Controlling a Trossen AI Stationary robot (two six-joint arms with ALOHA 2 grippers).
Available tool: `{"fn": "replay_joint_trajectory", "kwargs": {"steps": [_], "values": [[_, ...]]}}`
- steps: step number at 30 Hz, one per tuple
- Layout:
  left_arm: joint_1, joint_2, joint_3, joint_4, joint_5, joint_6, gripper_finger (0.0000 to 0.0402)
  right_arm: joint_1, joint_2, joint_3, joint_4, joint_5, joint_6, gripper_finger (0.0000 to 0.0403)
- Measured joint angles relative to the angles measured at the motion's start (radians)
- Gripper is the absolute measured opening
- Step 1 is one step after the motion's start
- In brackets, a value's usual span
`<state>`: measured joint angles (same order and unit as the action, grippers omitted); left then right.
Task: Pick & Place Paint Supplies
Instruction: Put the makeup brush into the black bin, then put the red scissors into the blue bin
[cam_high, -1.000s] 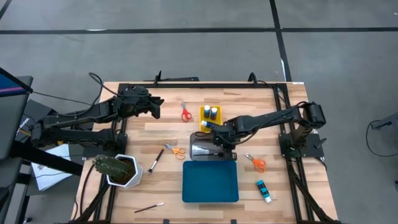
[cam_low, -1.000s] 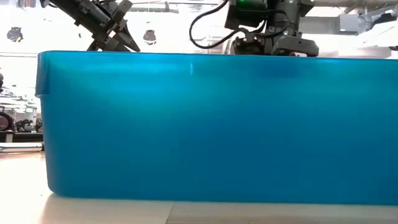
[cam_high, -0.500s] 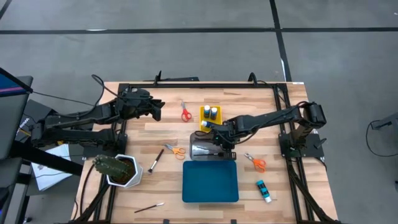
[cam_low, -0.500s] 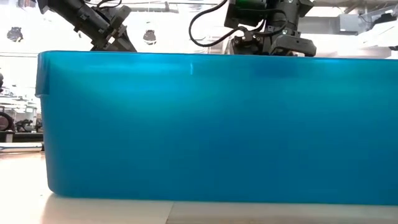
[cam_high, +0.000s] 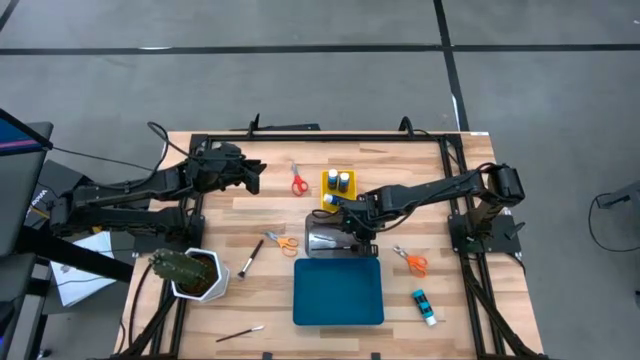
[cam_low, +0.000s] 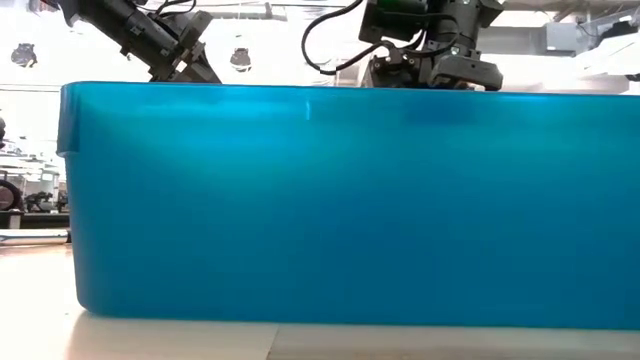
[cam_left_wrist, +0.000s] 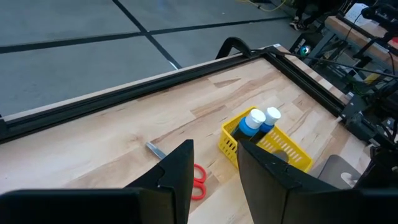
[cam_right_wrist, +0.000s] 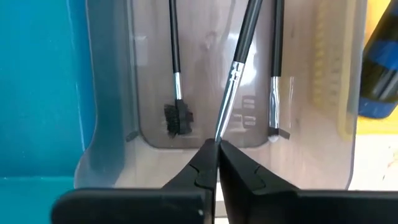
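Note:
My right gripper (cam_high: 352, 228) hangs over the clear tray (cam_high: 322, 243) and is shut on a thin dark-handled paintbrush (cam_right_wrist: 242, 46). Two more brushes (cam_right_wrist: 174, 62) lie flat in that tray. My left gripper (cam_high: 256, 175) is open and hovers left of the red-handled scissors (cam_high: 298, 183), which show between its fingers in the left wrist view (cam_left_wrist: 198, 180). Two blue bottles with white caps (cam_left_wrist: 258, 120) stand in the yellow tray (cam_high: 338, 185). A third bottle (cam_high: 424, 306) lies in that tray too. The blue tray (cam_high: 338, 292) sits at the near side. My right gripper pinches the paintbrush between its two fingertips (cam_right_wrist: 208, 155) at the tip end, just past the silver ferrule (cam_right_wrist: 227, 102). The fingers come from above, roughly square to the brush. The dark handle (cam_right_wrist: 249, 28) slants away over the clear tray; where its far end rests is out of frame.
Orange-handled scissors lie left of the clear tray (cam_high: 283, 241) and right of it (cam_high: 412, 262). Loose brushes (cam_high: 248, 258) lie near the cactus pot and at the near edge (cam_high: 240, 333). The cactus (cam_high: 190, 272) stands near left. The blue tray's wall (cam_low: 330, 200) fills the low view.

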<state>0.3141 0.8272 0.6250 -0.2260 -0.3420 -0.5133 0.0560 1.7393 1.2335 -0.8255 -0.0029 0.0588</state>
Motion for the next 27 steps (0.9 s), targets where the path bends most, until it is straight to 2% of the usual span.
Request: {"fn": "replay_joint_trajectory", "kwargs": {"steps": [8,17,24,27], "values": [[0.000,0.000,0.000,0.000,0.000,0.000,0.0117,-0.008,0.000,0.000,0.003,0.002,-0.007,0.0039],[0.000,0.000,0.000,0.000,-0.001,0.000,0.0117,-0.030,0.000,0.000,0.005,0.003,0.005,0.0043],[0.000,0.000,0.000,0.009,-0.001,0.000,0.0117,-0.066,-0.017,-0.002,0.095,0.003,0.151,0.0043],[0.000,0.000,0.000,0.009,-0.001,0.000,0.0117,-0.079,-0.046,-0.001,0.215,0.003,0.213,0.0043]]}}
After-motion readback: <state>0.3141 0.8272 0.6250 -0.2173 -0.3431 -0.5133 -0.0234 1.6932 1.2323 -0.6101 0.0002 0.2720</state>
